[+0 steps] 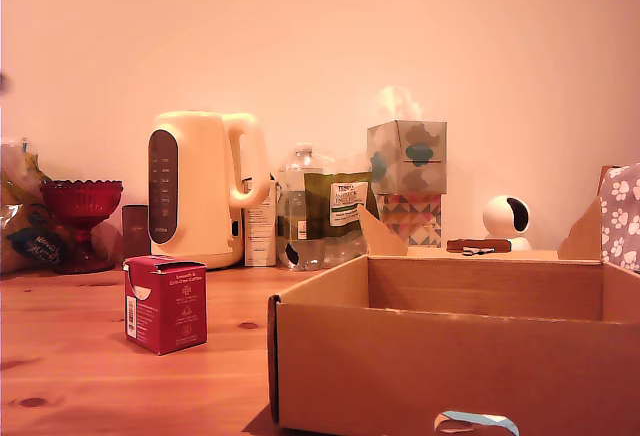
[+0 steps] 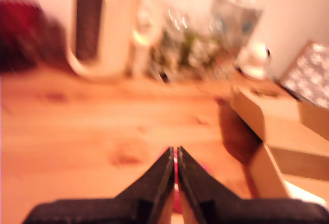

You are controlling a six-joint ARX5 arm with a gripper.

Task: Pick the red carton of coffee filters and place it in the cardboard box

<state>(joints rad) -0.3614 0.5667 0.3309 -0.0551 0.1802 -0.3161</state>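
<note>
The red carton of coffee filters (image 1: 166, 304) stands upright on the wooden table at the exterior view's left, a short gap from the cardboard box (image 1: 450, 376), which sits open at the front right with its flaps up. My gripper does not show in the exterior view. In the blurred wrist view my gripper (image 2: 175, 154) is shut, its black fingers (image 2: 154, 183) pressed tip to tip and holding nothing. A strip of red (image 2: 175, 198), probably the carton, shows below them. The cardboard box (image 2: 277, 126) lies off to one side.
A cream kettle (image 1: 205, 188) stands behind the carton, with a red glass goblet (image 1: 81, 208) further to the exterior view's left. A water bottle (image 1: 300, 206), a green packet (image 1: 337, 206), a patterned tissue box (image 1: 407, 181) and a small white camera (image 1: 507, 219) line the back.
</note>
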